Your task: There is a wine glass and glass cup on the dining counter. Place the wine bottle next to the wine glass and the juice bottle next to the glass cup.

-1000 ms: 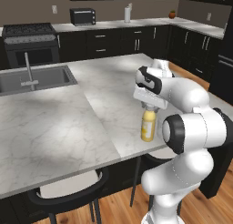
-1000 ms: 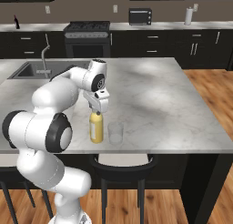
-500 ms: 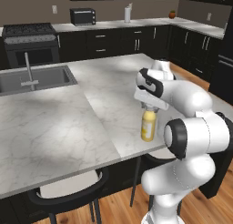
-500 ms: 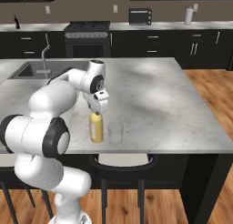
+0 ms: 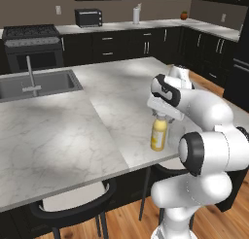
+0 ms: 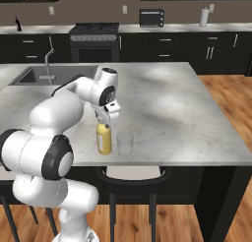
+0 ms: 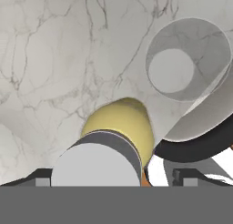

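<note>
The juice bottle (image 5: 158, 135) (image 6: 104, 137), pale yellow with a white cap, stands upright near the front edge of the marble dining counter (image 5: 73, 121) (image 6: 177, 108). Just to its right stands the clear glass cup (image 6: 125, 143), close to it but apart. From above, the hand view has the bottle (image 7: 123, 123) below and the cup (image 7: 189, 59) at the upper right. My gripper (image 5: 163, 115) (image 6: 105, 120) (image 7: 113, 175) hangs directly over the cap, open, its fingertips (image 7: 41, 174) spread wider than the cap. The wine glass is out of view. A small dark bottle (image 6: 17, 23), possibly the wine bottle, stands far off on the back counter.
The steel sink (image 5: 34, 82) (image 6: 54, 75) with its tap is inset at the counter's far left. Dark stools (image 5: 73, 204) (image 6: 133, 174) sit under the front edge. A stove (image 6: 93, 29) and toaster (image 6: 151, 17) line the back wall.
The juice bottle stands in the same spot beside the cup. The hand has stayed over its cap while the arm's elbow has shifted slightly.
</note>
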Controlling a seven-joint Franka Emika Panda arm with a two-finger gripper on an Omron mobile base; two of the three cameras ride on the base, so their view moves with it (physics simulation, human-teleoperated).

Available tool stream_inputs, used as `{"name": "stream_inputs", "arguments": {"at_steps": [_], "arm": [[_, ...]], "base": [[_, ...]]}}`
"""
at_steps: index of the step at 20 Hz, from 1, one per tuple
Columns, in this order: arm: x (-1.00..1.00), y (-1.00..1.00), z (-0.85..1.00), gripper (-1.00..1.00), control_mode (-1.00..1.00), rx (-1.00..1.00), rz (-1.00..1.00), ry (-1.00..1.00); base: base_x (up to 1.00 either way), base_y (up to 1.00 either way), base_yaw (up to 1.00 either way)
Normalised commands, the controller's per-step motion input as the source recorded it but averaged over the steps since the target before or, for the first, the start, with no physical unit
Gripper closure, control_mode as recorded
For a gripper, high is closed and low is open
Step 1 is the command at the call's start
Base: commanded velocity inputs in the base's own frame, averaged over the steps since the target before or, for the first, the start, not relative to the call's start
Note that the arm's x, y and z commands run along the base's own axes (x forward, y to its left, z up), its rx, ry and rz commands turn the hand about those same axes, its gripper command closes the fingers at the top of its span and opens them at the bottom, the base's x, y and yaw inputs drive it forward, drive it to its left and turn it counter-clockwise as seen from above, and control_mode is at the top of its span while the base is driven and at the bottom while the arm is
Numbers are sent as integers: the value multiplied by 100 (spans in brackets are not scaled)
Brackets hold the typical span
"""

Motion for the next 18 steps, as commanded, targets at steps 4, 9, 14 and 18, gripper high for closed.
{"name": "stream_inputs", "arguments": {"at_steps": [4,9,14,18], "arm": [[-7,1,17,-100,-100,6,2,0],[-6,12,19,-100,-100,1,10,0],[-19,22,12,-100,-100,-5,21,0],[-39,23,2,-100,-100,-12,29,0]], "base": [[0,0,0],[0,0,0],[0,0,0],[0,0,0]]}}
